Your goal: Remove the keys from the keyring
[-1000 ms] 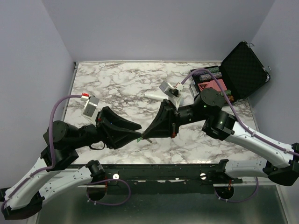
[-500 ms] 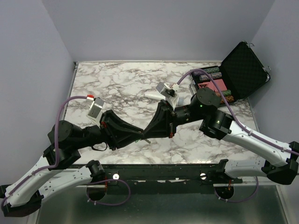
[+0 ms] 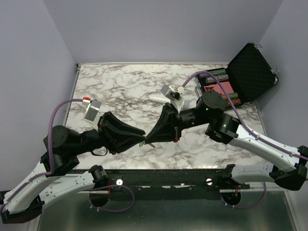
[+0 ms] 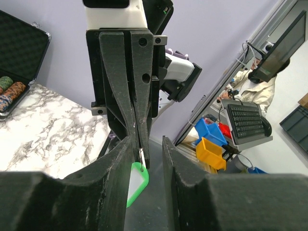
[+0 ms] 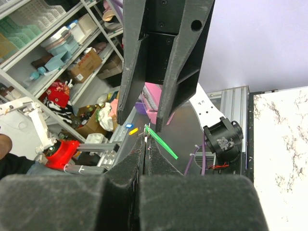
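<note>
My right gripper [image 3: 148,141] is shut on the thin metal ring of the keyring, and it holds it above the table's front edge. The green fob [image 4: 136,180] hangs below its tips. In the right wrist view the fob [image 5: 161,143] shows edge-on just past the closed fingertips [image 5: 140,153]. My left gripper [image 3: 143,136] faces it tip to tip. It is open, with the fob and the right gripper's tips just outside its fingertips [image 4: 122,159]. A sliver of grey metal [image 4: 142,155] shows at the ring; I cannot tell whether it is the key.
A black case [image 3: 250,72] stands open at the back right of the marble table [image 3: 120,86], with stacks of chips [image 3: 216,77] in it. A long white object [image 3: 160,98] lies behind the right wrist.
The left arm has drawn back a little to the left and nearer after its push forward half a second ago. The right gripper has held still and shut for the last half second.
</note>
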`<state>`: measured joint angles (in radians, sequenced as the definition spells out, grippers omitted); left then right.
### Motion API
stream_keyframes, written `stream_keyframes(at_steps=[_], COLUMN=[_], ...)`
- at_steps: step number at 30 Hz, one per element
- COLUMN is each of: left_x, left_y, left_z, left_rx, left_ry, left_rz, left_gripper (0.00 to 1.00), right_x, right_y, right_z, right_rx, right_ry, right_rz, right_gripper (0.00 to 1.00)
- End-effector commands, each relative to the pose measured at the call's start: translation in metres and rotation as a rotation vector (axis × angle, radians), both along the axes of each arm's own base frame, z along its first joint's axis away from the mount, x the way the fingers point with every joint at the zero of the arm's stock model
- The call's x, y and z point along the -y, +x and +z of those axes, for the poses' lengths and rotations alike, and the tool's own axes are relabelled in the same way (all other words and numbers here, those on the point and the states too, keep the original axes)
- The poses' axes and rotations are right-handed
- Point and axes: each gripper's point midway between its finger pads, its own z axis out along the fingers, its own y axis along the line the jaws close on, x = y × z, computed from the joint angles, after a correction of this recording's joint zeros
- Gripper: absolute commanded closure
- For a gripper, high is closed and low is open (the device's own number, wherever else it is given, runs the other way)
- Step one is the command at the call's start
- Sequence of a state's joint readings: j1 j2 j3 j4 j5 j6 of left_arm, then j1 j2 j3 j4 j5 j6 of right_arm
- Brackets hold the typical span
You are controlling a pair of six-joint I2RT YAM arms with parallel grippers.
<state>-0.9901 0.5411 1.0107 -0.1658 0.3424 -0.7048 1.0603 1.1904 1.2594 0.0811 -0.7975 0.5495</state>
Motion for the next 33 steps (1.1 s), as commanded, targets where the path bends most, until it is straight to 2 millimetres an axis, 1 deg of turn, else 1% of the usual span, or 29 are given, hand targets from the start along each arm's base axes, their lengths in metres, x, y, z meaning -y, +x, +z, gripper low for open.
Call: stream_keyframes(at_steps=[1,6,14,18,20,24,29,33], left_x=[-0.0043,-0.0018,0.0021,0.0021,0.0013,0.001,-0.001,0.0001], left_y=[0.0007,0.0019,0.0033,0.0032,0.0031,0.0041,0.0044,0.0051], left_z=[0.0063,0.0034,-0.0011,-0.0017,0.0003,0.0026,0.0054,0.0054], left_rx=[0.003,-0.004,-0.014,-0.016,-0.011,-0.009,-0.005,-0.007], left_ry=[-0.012,0.0,0.024,0.024,0.021,0.019,0.015,0.019], left_rz=[0.019,0.018,0.015,0.016,0.018,0.025,0.034,0.034], left_gripper=[0.64,0.69,0.7,0.78,0.79,0.79,0.75,0.76], right_x=[0.0002,0.0007,0.0004,0.0002,0.0002,0.0003,0.0007,0.0012], right_y=[-0.0009,-0.0006,-0.0006,-0.0005,-0.0013,-0.0016,-0.0014,-0.0011], right_z=[0.0025,0.0031,0.0044,0.0034,0.0034,0.003,0.0031,0.0038], right_rx=[0.01,0.009,0.008,0.006,0.006,0.004,0.005,0.006], right_ry=[0.012,0.013,0.017,0.015,0.015,0.014,0.016,0.018], right_rz=[0.004,0.003,0.003,0.003,0.006,0.008,0.005,0.004], right_gripper=[0.99,0.99,0.99,0.99,0.99,0.99,0.99,0.99])
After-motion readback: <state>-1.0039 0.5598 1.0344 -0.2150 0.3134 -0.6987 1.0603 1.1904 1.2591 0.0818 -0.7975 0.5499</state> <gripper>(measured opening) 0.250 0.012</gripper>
